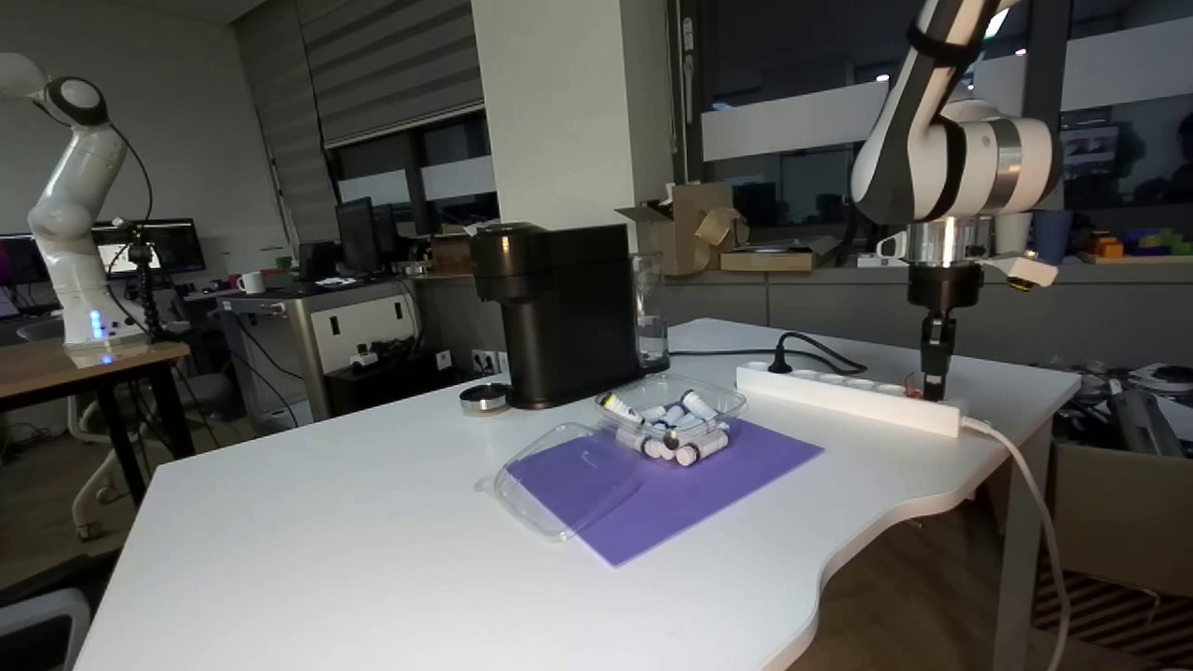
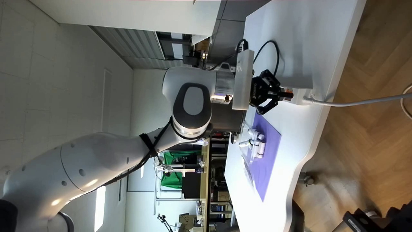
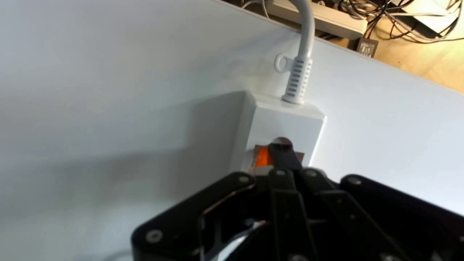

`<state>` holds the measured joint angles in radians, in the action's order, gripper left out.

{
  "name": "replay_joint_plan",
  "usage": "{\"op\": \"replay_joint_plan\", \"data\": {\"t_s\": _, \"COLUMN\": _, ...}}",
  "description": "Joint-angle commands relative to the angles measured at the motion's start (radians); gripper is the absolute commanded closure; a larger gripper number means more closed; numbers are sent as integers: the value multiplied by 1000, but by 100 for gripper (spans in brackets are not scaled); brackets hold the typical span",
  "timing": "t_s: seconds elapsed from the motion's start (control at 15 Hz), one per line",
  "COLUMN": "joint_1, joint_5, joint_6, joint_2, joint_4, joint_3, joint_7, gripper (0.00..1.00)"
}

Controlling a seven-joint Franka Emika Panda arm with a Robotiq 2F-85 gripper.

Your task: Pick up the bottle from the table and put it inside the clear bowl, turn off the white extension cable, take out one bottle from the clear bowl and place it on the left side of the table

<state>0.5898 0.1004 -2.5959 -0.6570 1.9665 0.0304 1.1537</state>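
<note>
Aiming 1 clenched gripper (image 3: 282, 146) at the orange switch (image 3: 263, 158), possibly touching.
Grasping nothing, probably forming a slim prod for turning off the white extension cable (image 1: 843, 403), lying on the table (image 1: 373, 559); storing bottles (image 1: 697, 405) inside the clear bowl (image 1: 731, 410), presumably within reach for 1-bottle removal.

Beneath the black gripper (image 1: 934, 390), the white extension cable (image 1: 848, 403) is showing an orange switch (image 3: 263, 157); farther from the gripper, a purple sheet (image 1: 694, 494) is lying on the white table (image 1: 373, 550); below it, the floor (image 2: 360, 132) is showing brown herringbone.
</note>
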Motion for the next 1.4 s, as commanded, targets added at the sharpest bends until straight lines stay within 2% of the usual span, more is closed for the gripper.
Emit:
{"op": "replay_joint_plan", "data": {"t_s": 0.0, "joint_1": 5, "joint_5": 6, "joint_6": -32, "joint_2": -12, "joint_4": 10, "joint_3": -6, "joint_7": 13, "gripper": 100}}
{"op": "replay_joint_plan", "data": {"t_s": 0.33, "joint_1": -26, "joint_5": -31, "joint_6": -76, "joint_2": -27, "joint_4": 31, "joint_3": 16, "joint_7": 5, "gripper": 100}}
{"op": "replay_joint_plan", "data": {"t_s": 0.53, "joint_1": -67, "joint_5": -102, "joint_6": -176, "joint_2": -31, "joint_4": 80, "joint_3": 50, "joint_7": -3, "gripper": 100}}
{"op": "replay_joint_plan", "data": {"t_s": 1.0, "joint_1": -215, "joint_5": -306, "joint_6": -443, "joint_2": -18, "joint_4": 214, "joint_3": 182, "joint_7": -85, "gripper": 100}}
{"op": "replay_joint_plan", "data": {"t_s": 1.2, "joint_1": -244, "joint_5": -309, "joint_6": -463, "joint_2": 54, "joint_4": 267, "joint_3": 179, "joint_7": -133, "gripper": 100}}
{"op": "replay_joint_plan", "data": {"t_s": 1.33, "joint_1": -284, "joint_5": -303, "joint_6": -424, "joint_2": 100, "joint_4": 288, "joint_3": 192, "joint_7": -185, "gripper": 100}}
